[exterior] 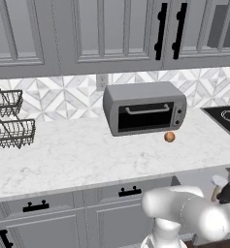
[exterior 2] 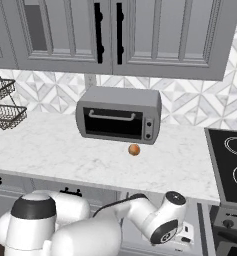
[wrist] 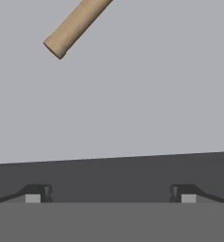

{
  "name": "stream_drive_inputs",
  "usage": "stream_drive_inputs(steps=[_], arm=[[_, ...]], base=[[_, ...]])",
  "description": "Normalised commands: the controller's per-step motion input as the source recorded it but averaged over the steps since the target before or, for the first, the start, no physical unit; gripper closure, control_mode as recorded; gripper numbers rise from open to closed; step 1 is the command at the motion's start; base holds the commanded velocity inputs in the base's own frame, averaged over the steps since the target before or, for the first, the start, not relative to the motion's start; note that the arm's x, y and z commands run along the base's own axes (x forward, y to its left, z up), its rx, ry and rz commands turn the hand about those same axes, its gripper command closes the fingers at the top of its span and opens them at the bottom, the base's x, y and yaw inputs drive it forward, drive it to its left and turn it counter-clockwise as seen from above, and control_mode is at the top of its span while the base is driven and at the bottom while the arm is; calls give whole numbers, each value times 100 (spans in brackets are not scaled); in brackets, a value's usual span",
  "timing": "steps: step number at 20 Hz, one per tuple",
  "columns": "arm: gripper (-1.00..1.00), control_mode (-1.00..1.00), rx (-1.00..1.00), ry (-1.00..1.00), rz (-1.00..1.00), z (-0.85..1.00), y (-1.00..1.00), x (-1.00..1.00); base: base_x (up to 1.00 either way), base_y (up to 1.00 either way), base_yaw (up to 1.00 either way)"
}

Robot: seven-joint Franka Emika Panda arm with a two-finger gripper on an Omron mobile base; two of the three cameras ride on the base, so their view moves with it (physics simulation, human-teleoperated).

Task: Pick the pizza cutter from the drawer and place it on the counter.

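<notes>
Item: my gripper (wrist: 110, 194), jaws spread wide, nothing held. Pizza cutter (wrist: 75, 24): tan handle ahead, upper left, lying on drawer (wrist: 132, 108) floor. Left base view adds its pale wheel beneath counter (exterior: 87, 155).

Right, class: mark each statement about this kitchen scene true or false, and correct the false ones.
1. The hand is open. True.
2. The hand grips the tan handle. False: the handle lies apart from the fingertips, on the drawer floor.
3. An orange ball sits on the counter in front of the toaster oven. True.
4. The toaster oven door hangs open. False: it is closed.
5. Wire baskets stand at the counter's left end. True.
</notes>
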Motion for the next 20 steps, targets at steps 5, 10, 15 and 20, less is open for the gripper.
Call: stream_drive_inputs(steps=[5, 10, 15, 20], arm=[[-100, -100, 0, 1, 0, -3, -36, -79], [-100, -100, 0, 7, 0, 0, -31, -85], [-100, -100, 0, 12, 0, -3, -21, -82], [-100, -100, 0, 4, 0, -1, -30, -76]], base=[[0, 0, 0], [0, 0, 0], [0, 0, 0], [0, 0, 0]])
